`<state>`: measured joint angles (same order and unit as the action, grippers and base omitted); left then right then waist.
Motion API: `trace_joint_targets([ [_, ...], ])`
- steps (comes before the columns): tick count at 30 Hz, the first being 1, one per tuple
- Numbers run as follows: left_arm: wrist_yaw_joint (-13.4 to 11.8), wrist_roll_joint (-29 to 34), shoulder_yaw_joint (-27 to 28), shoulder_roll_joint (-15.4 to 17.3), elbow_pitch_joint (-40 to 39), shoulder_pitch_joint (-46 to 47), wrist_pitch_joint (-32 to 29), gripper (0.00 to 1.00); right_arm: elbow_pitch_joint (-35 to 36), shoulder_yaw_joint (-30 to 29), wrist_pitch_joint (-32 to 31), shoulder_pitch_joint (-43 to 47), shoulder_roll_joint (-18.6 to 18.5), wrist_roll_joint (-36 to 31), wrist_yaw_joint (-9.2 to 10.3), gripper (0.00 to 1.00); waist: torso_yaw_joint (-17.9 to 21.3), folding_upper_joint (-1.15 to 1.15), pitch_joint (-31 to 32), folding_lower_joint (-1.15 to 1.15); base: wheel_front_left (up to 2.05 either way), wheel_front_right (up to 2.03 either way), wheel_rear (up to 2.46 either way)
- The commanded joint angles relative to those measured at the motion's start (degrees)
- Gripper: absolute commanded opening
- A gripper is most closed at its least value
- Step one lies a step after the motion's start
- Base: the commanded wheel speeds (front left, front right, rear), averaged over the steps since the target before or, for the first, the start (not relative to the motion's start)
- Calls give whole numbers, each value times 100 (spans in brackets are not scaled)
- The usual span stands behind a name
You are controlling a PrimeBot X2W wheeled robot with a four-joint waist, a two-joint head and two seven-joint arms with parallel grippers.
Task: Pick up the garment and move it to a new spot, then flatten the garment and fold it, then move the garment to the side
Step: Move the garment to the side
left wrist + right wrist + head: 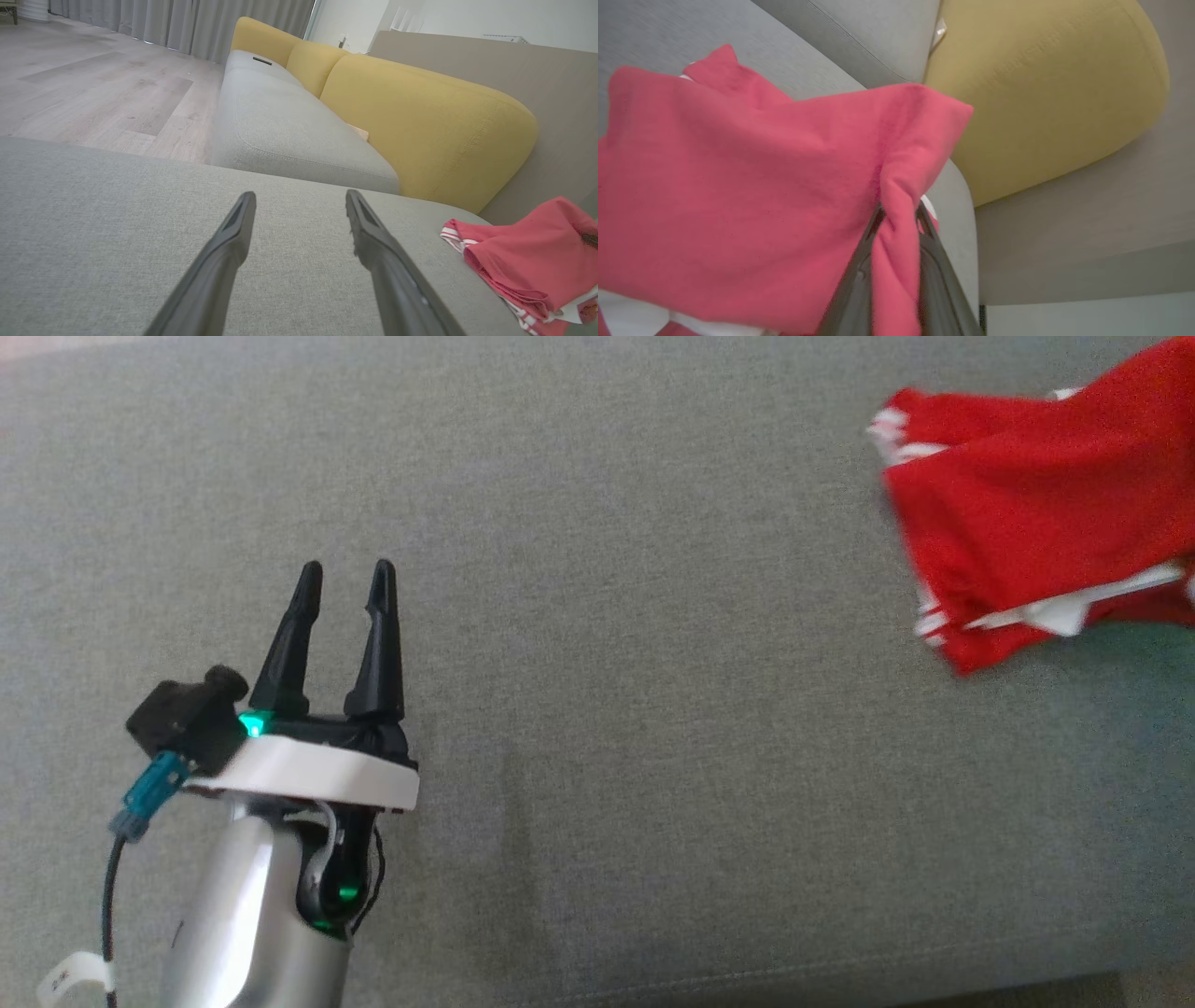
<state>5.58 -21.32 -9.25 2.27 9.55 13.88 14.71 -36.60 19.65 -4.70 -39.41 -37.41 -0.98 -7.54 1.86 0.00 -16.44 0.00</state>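
Right wrist view puts the right end effector (899, 214) clenched on a bunched fold of the red garment (738, 186), close to the rounded end of the yellow backrest (1045, 93). Pinching a gathered ridge likely gives enough purchase to carry the whole cloth across the grey seat cushion (597, 709). Farther from the yellow backrest, the left end effector (346, 574) hangs released over bare cushion, well apart from the cloth, probably free for flattening later.

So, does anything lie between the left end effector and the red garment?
Nothing visible does. Bare grey cushion lies between the open left end effector and the red garment, which sits off to the robot's right. The right end effector is shut on a fold of the garment.
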Motion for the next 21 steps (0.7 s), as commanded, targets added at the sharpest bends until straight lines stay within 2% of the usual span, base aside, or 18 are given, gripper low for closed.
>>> trace_joint_targets([
  [1, 23, 48, 148, 61, -183, 215, 29, 100, 171, -113, -106, -61, -411, 24, 5, 0, -19, 0, -109, 0, 0, 0, 0],
  [3, 37, 48, 144, 61, -172, 253, 29, 100, 126, -270, -157, -9, -645, 37, 5, 0, -49, 0, -172, 0, 0, 0, 0],
  [8, 58, 30, 142, 61, -146, 298, 29, 100, 22, -609, -285, 88, -836, 13, 5, 0, -109, 0, -233, 0, 0, 0, 0],
  [14, 78, 27, 159, 61, -134, 325, 29, 100, -8, -1138, -480, 254, -788, -162, 5, 0, -155, 0, -293, 0, 0, 0, 0],
  [21, 97, 88, 211, 61, -127, 326, 29, 100, 269, -1576, -659, 471, -561, -325, 5, 0, -139, 0, -361, 0, 0, 0, 0],
])
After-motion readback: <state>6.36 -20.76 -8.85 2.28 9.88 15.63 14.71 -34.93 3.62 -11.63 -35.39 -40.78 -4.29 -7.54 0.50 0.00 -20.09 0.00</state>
